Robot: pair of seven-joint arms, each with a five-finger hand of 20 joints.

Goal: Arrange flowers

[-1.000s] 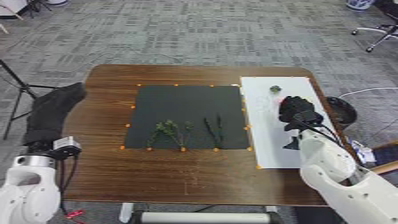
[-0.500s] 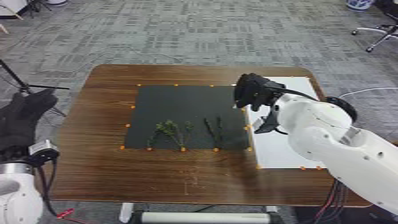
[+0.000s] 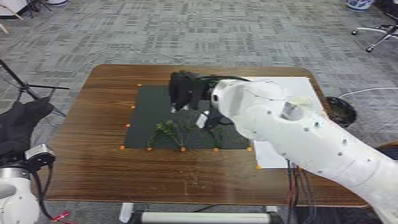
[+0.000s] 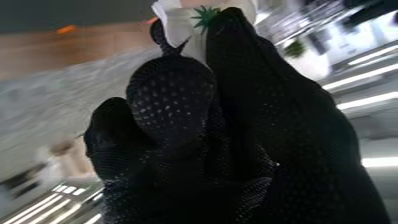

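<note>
- flower (image 4: 178, 25), white with a spiky green base, is pinched at the fingertips in the right wrist view; the step in hand looks like bringing a bloom to the stems.
- left hand (image 3: 22, 117) hangs off the table at nine o'clock from the dark mat (image 3: 153, 100), relaxed, open and holding nothing.
- leafy stems (image 3: 166, 130) lie on the mat at seven o'clock from its middle, to be matched with blooms, i'd guess.
- right hand (image 3: 185, 89) is over the mat at twelve o'clock, closed on the flower; its arm slants in from four o'clock, across the white sheet (image 3: 274, 157).
- dark stems (image 3: 216, 134) lie at five o'clock, partly hidden by that arm; the next move probably calls for lowering the flower gently and letting go without nudging them.
</note>
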